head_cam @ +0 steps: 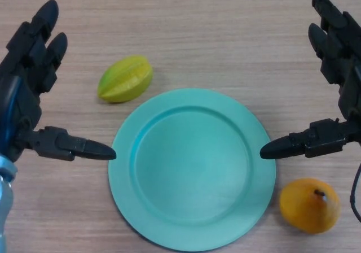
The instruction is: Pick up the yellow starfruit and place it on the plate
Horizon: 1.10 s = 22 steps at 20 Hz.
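So the yellow starfruit [125, 78] is just lying on the wooden table [197, 27], off the far-left edge of the teal plate [130, 174], close to the rim but I think not quite touching it, hard to be sure from straight above. Nothing's on the plate yet, so we're right at the start: the pick hasn't begun. The left hand [28, 89] hovers at the left side with fingers stretched out and thumb pointing toward the plate, holding nothing. The right hand [338, 95] mirrors it on the right, spread open and empty too. An orange fruit [309, 204] sits near-right of the plate. Next move, I'd guess, is the left hand reaching over the starfruit and closing around it.
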Available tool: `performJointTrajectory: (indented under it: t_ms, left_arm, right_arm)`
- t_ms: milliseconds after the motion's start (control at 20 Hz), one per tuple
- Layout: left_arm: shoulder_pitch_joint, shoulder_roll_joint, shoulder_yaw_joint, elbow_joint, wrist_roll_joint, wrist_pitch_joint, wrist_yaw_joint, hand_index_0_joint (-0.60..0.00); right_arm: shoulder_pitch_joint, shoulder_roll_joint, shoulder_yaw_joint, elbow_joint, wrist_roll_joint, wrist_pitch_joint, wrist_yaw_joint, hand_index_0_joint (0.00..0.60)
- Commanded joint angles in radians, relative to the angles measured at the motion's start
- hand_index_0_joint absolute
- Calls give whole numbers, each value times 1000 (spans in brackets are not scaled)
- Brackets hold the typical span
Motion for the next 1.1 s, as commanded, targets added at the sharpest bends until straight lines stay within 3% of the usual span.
performJointTrajectory:
  t_ms: [50,300,650,900,1100]
  left_arm:
    - [-89,68,42,17,20,-178,73,0]
    - [-227,87,-24,338,154,-383,145,0]
    - [-460,80,-107,886,281,-604,226,0]
    - [-559,38,-120,1059,226,-635,247,0]
    - [-659,14,-170,1284,350,-756,300,0]
  right_arm:
    - [-21,-9,-29,-65,14,-156,-29,0]
    - [3,-13,-28,-104,13,-121,-20,0]
    - [11,-19,-48,-138,6,-107,-21,0]
    - [21,-22,-54,-161,8,-84,-16,0]
    - [23,-23,-65,-168,12,-75,-16,0]
